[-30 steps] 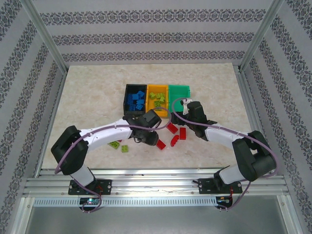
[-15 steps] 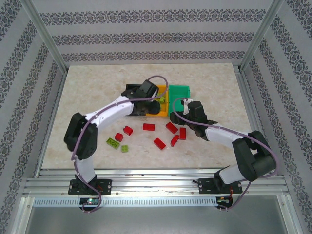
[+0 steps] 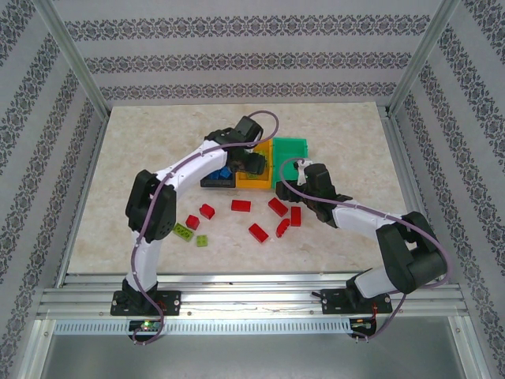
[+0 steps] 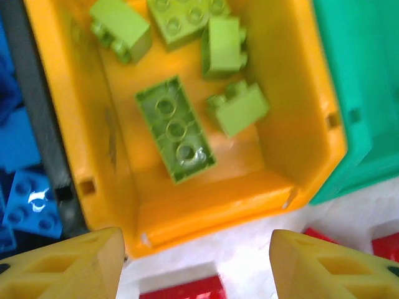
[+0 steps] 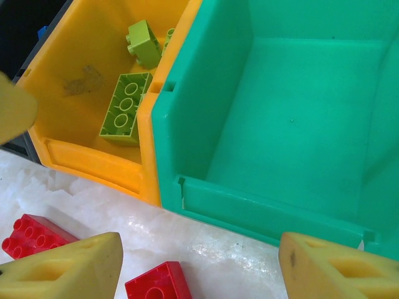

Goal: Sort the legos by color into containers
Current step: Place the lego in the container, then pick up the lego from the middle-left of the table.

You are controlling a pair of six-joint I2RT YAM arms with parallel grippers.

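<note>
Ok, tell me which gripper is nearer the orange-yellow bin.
Left. The left gripper hangs open just above the near wall of the orange-yellow bin. The right gripper is off to the right, at the near wall of the green bin.

Three containers are placed side by side at the centre of the counter; loose legos are scattered below them in frame.
</note>
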